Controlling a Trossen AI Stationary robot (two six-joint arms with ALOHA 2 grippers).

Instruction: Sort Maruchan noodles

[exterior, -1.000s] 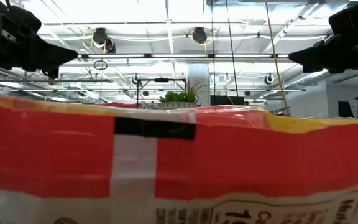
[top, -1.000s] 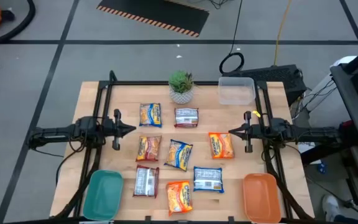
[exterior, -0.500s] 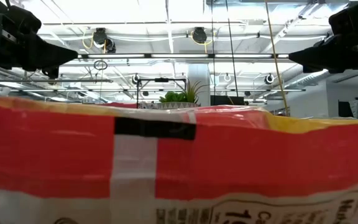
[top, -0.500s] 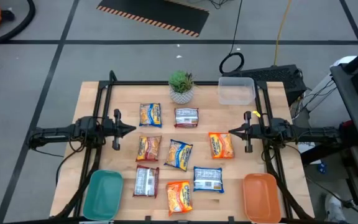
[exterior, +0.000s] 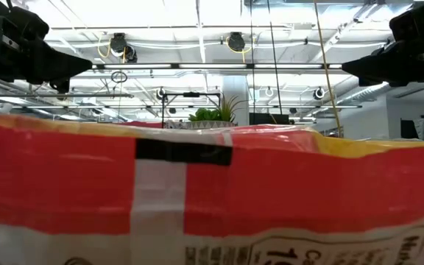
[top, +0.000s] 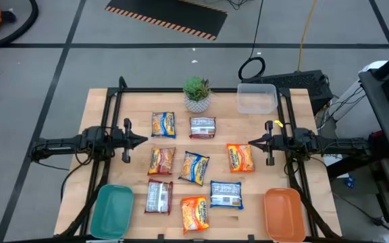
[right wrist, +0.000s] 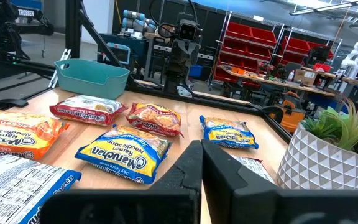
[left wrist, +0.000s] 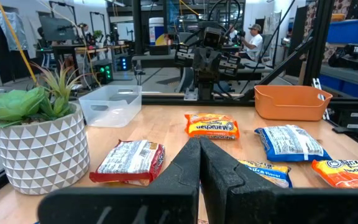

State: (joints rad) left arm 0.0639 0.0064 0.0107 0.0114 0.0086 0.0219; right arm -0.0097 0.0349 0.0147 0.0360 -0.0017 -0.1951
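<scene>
Several Maruchan noodle packets lie flat mid-table between the arms: yellow-and-blue (top: 163, 124), dark red with a white label (top: 202, 126), orange (top: 240, 157), blue-white (top: 225, 194) and others. One orange packet (exterior: 212, 191) lies against the low camera and fills its view. My left gripper (top: 144, 140) (left wrist: 199, 146) hangs shut and level above the table's left side, pointing at the packets. My right gripper (top: 250, 142) (right wrist: 202, 149) hangs shut and level above the right side, facing it. Neither touches anything.
A teal tray (top: 111, 210) sits at the near left corner and an orange tray (top: 283, 214) at the near right. A potted plant (top: 196, 93) and a clear tub (top: 256, 98) stand along the far edge. A black frame (top: 201, 90) borders the table.
</scene>
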